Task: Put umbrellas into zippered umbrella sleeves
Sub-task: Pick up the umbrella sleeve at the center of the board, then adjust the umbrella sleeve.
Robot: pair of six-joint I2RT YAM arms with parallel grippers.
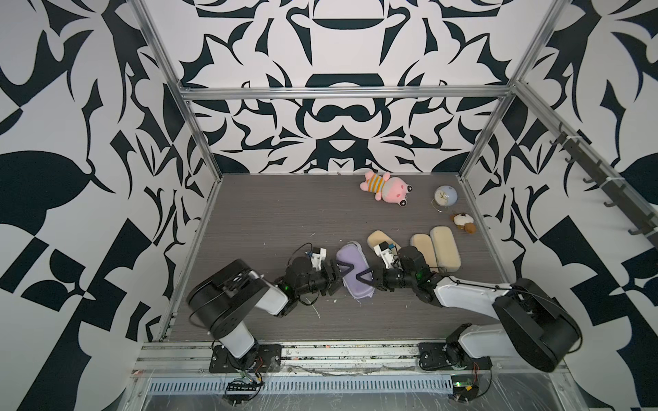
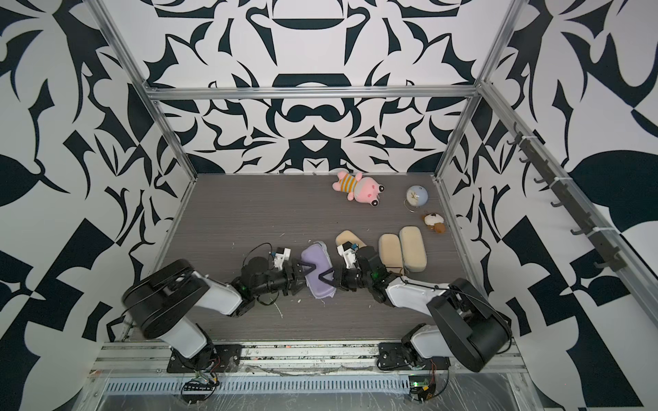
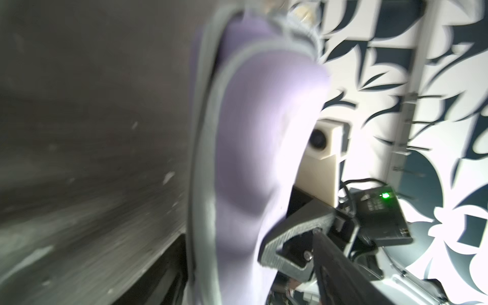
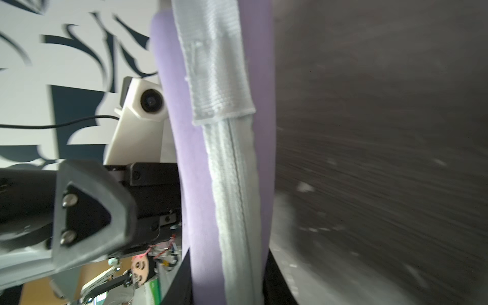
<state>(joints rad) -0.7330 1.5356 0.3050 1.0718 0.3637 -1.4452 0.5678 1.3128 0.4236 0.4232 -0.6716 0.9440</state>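
Item: lavender sleeve, oblong zippered case, held up off the grey wood-grain counter near the middle, towards the near edge, long axis running near to far. A grey zip band runs along the sleeve's right edge and looks closed where the right wrist view shows it. A pale rim shows at the far end in both top views. Whether an umbrella is inside cannot be told. Left end effector: at the sleeve's left edge, jaws apart, one finger over the top face and clear of the fabric. The left wrist view is blurred. Right end effector: at the sleeve's right edge, jaws closed onto that edge and pinching it. Its fingers lie against both sides of the zip band. First beige sleeve: closed, just right of the lavender one and farther back, partly covered by the right arm. Second beige sleeve and third beige sleeve: closed, side by side and touching, right of the first. Other stock: pink plush toy at far centre-right, small round clock to its right, small brown-and-white plush nearer, by the right wall.
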